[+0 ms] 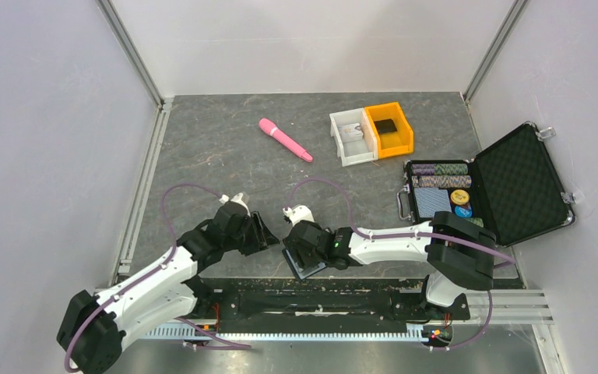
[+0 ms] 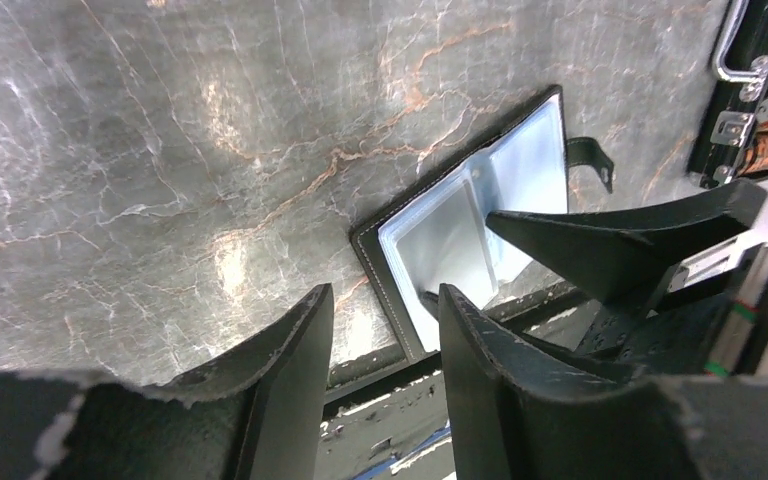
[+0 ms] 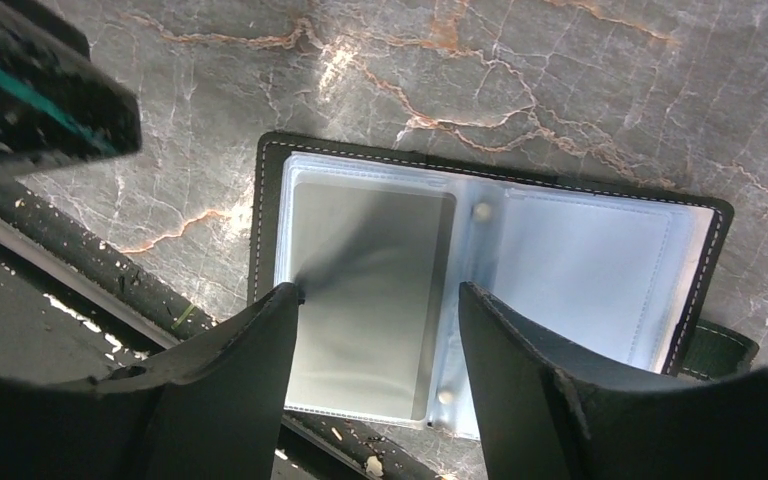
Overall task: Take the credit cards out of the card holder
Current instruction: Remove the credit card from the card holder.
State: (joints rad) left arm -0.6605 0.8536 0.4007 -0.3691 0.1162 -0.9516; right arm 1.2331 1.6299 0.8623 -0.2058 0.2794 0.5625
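The card holder (image 1: pixel 308 266) lies open and flat on the table at its near edge, inner panels up. In the right wrist view its left sleeve holds a grey card (image 3: pixel 370 270); the right sleeve (image 3: pixel 590 270) looks clear, and the tab (image 3: pixel 722 350) sticks out at the right. My right gripper (image 3: pixel 375 300) is open just above the left sleeve, and its left fingertip (image 3: pixel 288 296) is at that sleeve's outer edge. My left gripper (image 2: pixel 385 300) is open and empty, just left of the holder (image 2: pixel 460 230), not touching it.
The table's front edge and a black rail (image 3: pixel 80 290) run right beside the holder. An open black briefcase (image 1: pixel 514 183) with poker chips stands at the right. A white bin (image 1: pixel 352 136), an orange bin (image 1: pixel 391 128) and a pink wand (image 1: pixel 284 139) lie farther back.
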